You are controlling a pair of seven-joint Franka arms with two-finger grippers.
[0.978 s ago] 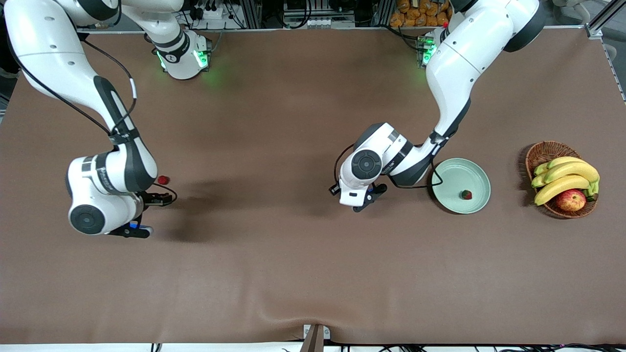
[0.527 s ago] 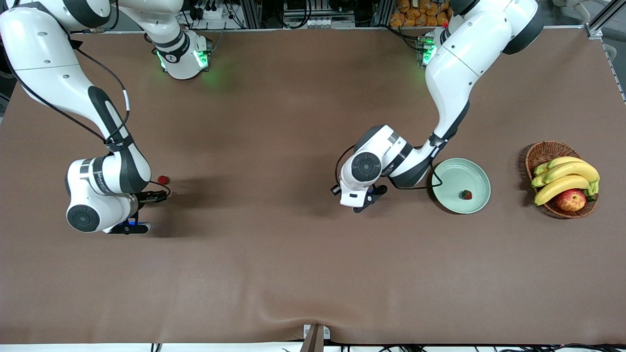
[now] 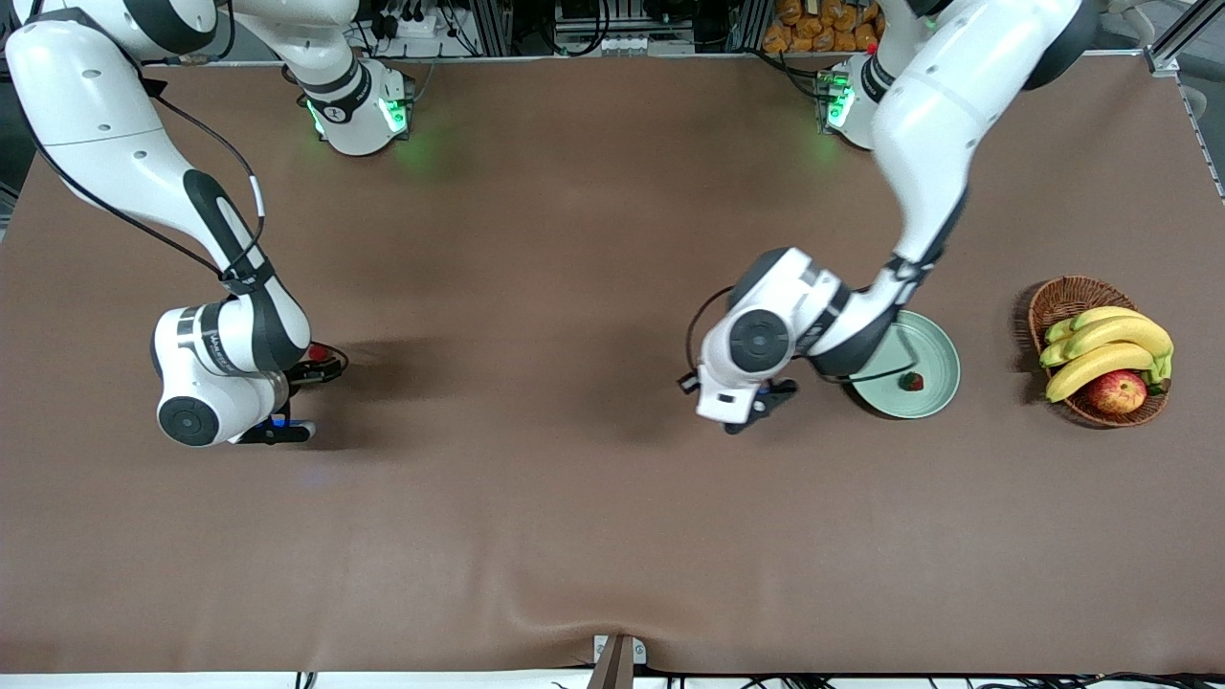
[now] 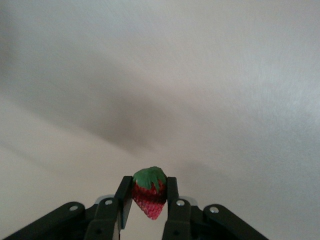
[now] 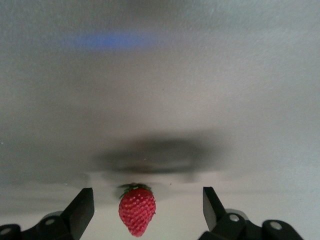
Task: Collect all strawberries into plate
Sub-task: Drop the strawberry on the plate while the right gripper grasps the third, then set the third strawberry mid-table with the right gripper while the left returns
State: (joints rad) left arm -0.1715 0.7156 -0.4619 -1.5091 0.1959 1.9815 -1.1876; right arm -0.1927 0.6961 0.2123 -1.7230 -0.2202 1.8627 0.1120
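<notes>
My left gripper (image 4: 148,182) is shut on a strawberry (image 4: 149,196), red with a green top, and holds it clear of the table. In the front view this gripper (image 3: 751,416) hangs over the brown table beside the plate (image 3: 933,344), and the held berry is hidden under the hand. The pale green plate holds one strawberry (image 3: 914,382). Toward the right arm's end, another strawberry (image 3: 317,352) lies on the table. My right gripper (image 3: 323,366) is low at that berry. In the right wrist view the strawberry (image 5: 137,210) sits between the open gripper's (image 5: 147,200) fingers (image 5: 84,205), untouched.
A brown wicker basket (image 3: 1057,297) with bananas (image 3: 1110,344) and an apple (image 3: 1117,390) stands at the left arm's end of the table, past the plate. The arm bases stand along the table edge farthest from the front camera.
The left arm has moved toward the plate with its jaws closed on the berry. The right gripper has shifted in over its strawberry.
</notes>
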